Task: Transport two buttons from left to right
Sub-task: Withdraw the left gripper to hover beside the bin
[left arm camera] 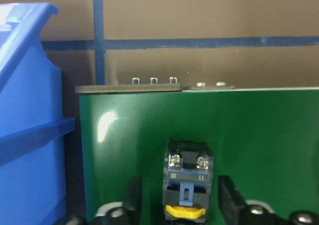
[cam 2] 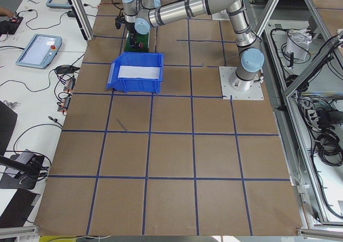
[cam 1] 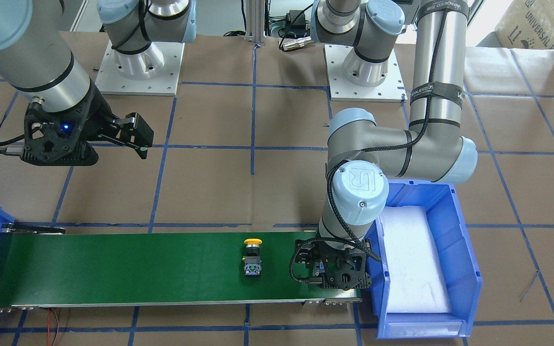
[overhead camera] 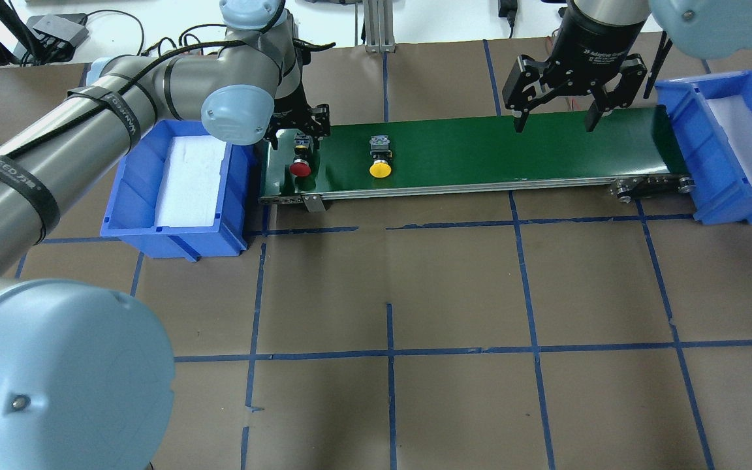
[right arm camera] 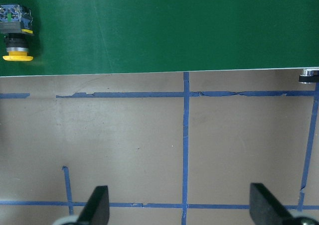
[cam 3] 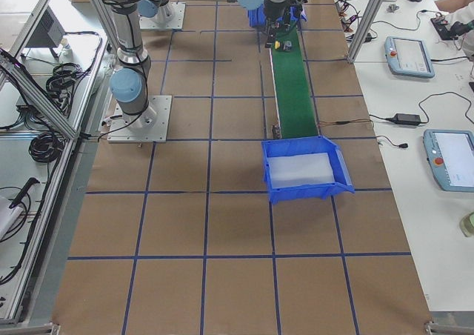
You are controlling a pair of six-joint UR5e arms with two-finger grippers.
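Left end of the green belt [overhead camera: 480, 150]: your left gripper [left arm camera: 179, 200] straddles the red button [overhead camera: 299, 168]. Its fingers [left arm camera: 132, 197] are apart, with a gap on either side of the switch block, and grip nothing. The yellow button [overhead camera: 380, 160] lies on its side just along the belt, long axis across it and cap toward the robot. Your right gripper [overhead camera: 553, 121] hangs wide open and empty above the table on the robot's side of the belt. It is well apart from both buttons, which lie off toward the robot's left, so the left arm is much the nearer. Its fingers spread along the belt, so they should close across the yellow button's narrow width once it comes within reach, short of the right-hand bin [overhead camera: 728, 199].
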